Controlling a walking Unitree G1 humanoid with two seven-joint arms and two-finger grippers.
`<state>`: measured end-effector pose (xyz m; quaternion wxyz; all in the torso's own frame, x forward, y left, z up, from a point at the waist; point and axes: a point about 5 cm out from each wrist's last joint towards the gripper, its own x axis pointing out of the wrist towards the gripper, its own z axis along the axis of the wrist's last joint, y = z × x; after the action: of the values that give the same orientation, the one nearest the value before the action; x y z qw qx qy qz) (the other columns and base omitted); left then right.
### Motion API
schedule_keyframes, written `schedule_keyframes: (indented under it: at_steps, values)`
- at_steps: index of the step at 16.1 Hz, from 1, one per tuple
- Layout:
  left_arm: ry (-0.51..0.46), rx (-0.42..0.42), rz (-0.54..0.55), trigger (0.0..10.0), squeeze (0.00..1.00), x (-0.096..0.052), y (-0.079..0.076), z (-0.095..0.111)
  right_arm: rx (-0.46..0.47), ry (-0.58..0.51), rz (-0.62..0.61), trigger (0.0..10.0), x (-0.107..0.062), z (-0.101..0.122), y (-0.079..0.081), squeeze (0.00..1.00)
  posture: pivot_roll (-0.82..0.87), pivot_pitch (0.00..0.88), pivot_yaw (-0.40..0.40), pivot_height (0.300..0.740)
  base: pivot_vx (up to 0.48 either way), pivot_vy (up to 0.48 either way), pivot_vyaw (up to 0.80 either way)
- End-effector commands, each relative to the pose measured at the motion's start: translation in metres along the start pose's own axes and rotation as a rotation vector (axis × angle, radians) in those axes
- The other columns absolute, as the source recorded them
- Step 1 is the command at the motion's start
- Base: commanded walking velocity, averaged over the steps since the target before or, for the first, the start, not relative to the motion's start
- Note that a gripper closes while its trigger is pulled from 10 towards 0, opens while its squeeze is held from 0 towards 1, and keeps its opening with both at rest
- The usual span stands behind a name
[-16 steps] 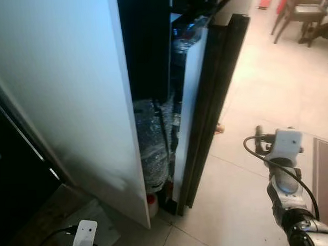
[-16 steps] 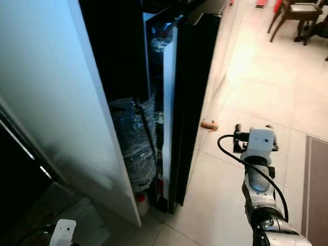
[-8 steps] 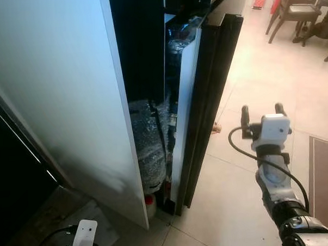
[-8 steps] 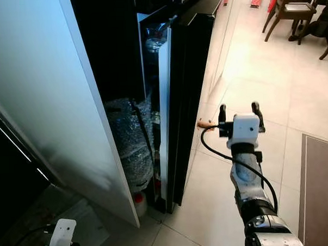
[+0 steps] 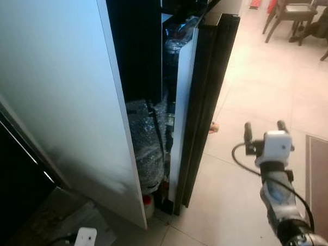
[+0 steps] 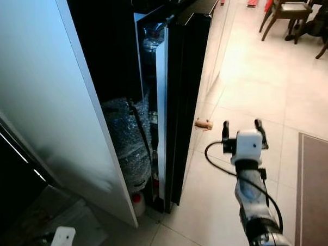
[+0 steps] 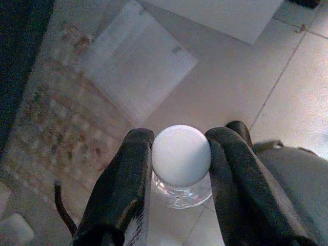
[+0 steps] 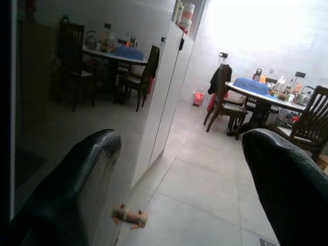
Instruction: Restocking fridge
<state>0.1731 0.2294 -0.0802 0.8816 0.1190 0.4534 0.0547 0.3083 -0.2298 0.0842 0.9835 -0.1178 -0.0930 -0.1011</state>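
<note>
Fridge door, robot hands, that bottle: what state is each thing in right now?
Fridge door: partly open, a narrow gap showing shelves inside.
Right gripper: open, empty, raised beside the door's outer edge.
Left gripper: shut on the bottle, held low.
Bottle: clear, white cap on, gripped at the neck.
Wrapped water jug: upright low inside the fridge.

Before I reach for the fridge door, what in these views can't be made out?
- Fridge shelves: dark behind the half-open door, head views.
- Wrapped bundle low inside: contents unreadable through the film.
- Bottle in the left gripper: body hidden below its cap.
- Small thing on the floor: too small to tell.
</note>
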Motion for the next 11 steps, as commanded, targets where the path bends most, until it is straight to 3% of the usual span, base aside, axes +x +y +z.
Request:
schedule_keyframes:
  at_steps: [1,3,5,7,8,10,11]
  values:
    - [0.018,-0.028,0.016,10.0,0.0,-0.003,-0.001,-0.011,0.006,-0.006,0.026,10.0,-0.008,-0.002,0.006,0.0,-0.03,0.0,-0.044,0.74,0.0,0.0,0.0]
    - [0.025,-0.031,0.012,10.0,0.0,-0.005,-0.002,-0.02,0.007,0.021,0.023,10.0,-0.024,-0.011,0.006,0.0,-0.04,0.0,-0.045,0.74,0.0,0.0,0.0]
    - [0.042,-0.052,0.023,10.0,0.0,-0.01,-0.002,-0.034,-0.007,0.052,0.016,10.0,-0.051,-0.021,0.003,0.0,-0.05,0.0,-0.045,0.74,0.0,0.0,0.0]
    - [0.054,-0.058,0.03,10.0,0.0,-0.013,-0.001,-0.043,0.002,0.097,-0.017,10.0,-0.072,-0.029,-0.004,0.0,-0.06,0.0,-0.036,0.74,0.0,0.0,0.0]
    - [0.067,-0.065,0.042,10.0,0.0,-0.015,0.001,-0.049,-0.002,0.163,-0.071,10.0,-0.086,-0.041,-0.015,0.0,-0.06,0.0,-0.028,0.74,0.0,0.0,0.0]
    - [0.085,-0.07,0.054,10.0,0.0,-0.018,0.006,-0.058,0.022,0.2,-0.134,10.0,-0.099,-0.045,-0.021,0.0,-0.07,0.0,0.005,0.74,0.0,0.0,0.0]
    - [0.09,-0.064,0.057,10.0,0.0,-0.019,0.008,-0.06,0.023,0.169,-0.117,10.0,-0.097,-0.039,-0.017,0.0,-0.07,0.0,0.009,0.74,0.0,0.0,0.0]
